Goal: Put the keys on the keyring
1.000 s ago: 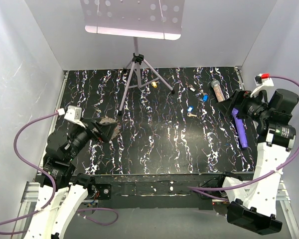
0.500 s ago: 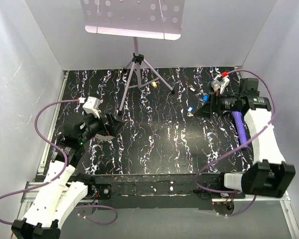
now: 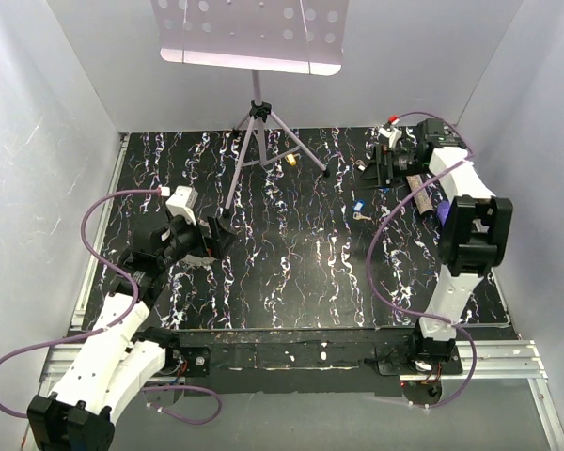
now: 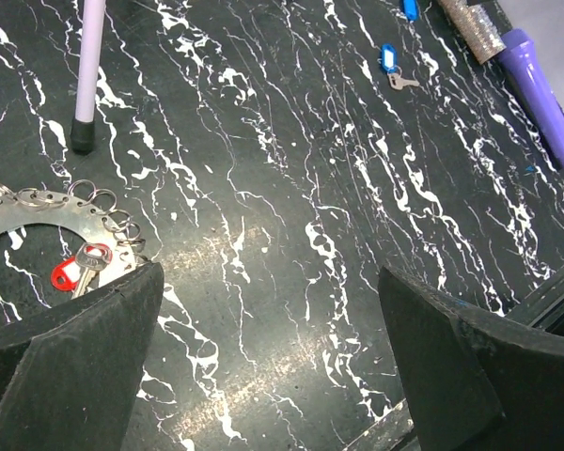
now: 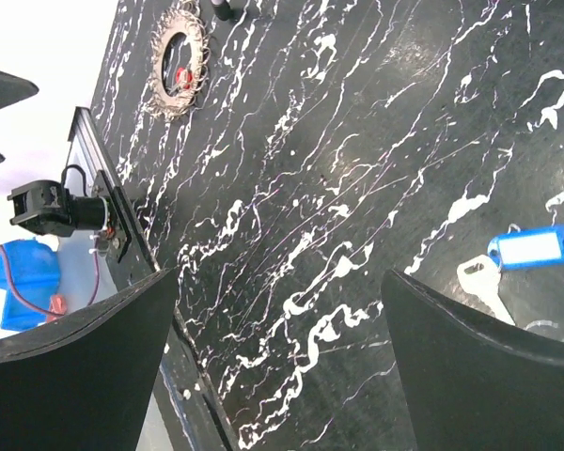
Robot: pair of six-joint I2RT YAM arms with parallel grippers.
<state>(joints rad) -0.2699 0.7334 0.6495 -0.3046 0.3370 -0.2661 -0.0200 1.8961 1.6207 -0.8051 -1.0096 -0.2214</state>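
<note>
Black marbled table (image 3: 291,272): white veins all over; it carries every item.
Left end effector (image 4: 271,272): fingers spread wide, holding nothing, over the table's 9 o'clock side.
Keyring (image 4: 94,202): flat on the table, at 10 o'clock from the left end effector in its wrist view; a red key (image 4: 80,272) lies inside the loop.
Blue key (image 3: 359,207): loose at 2 o'clock from the table's middle, well apart from the keyring.
Right end effector (image 5: 280,277): spread wide, empty, at 1 o'clock from the blue key.
Yellow key (image 3: 290,160): at the table's 12 o'clock, near a tripod leg (image 3: 310,161).
</note>
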